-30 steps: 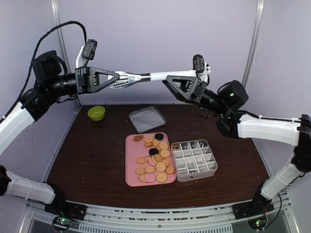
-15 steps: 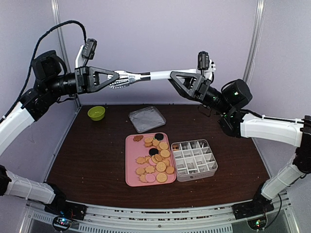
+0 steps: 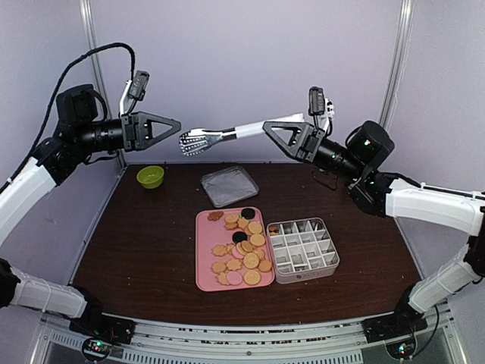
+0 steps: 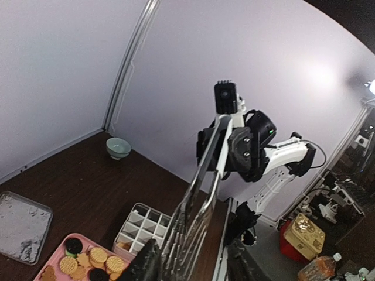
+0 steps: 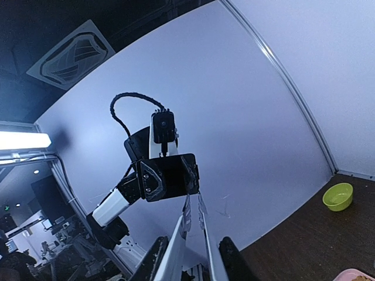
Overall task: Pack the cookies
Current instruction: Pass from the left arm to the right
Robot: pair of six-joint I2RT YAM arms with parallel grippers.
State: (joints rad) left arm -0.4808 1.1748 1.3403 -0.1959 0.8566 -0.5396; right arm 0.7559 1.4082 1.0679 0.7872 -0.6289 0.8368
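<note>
The cookies (image 3: 241, 249) lie in a loose pile on a pink tray (image 3: 206, 277) at the table's centre, round golden ones, a few brown flower shapes, black and pink rounds; they also show in the left wrist view (image 4: 88, 260). High above the table's back, my right gripper (image 3: 269, 127) is shut on the white handle of metal tongs (image 3: 198, 140), whose slotted head points left. My left gripper (image 3: 174, 124) stands open just left of that head. In the left wrist view the tongs (image 4: 202, 193) hang in front of the left gripper (image 4: 190, 260). In the right wrist view the right gripper (image 5: 190, 257) clamps both tong arms (image 5: 207, 246).
A white box with many compartments (image 3: 303, 250) stands right of the pink tray, one cookie in its back-left corner cell. A flat grey lid (image 3: 229, 185) and a green bowl (image 3: 150, 176) sit at the back of the dark table. Both arms reach across mid-air.
My left gripper has opened and drawn back to the left, off the tongs' head. The right gripper has tightened on the handle and carries the tongs alone, their head a little lower.
</note>
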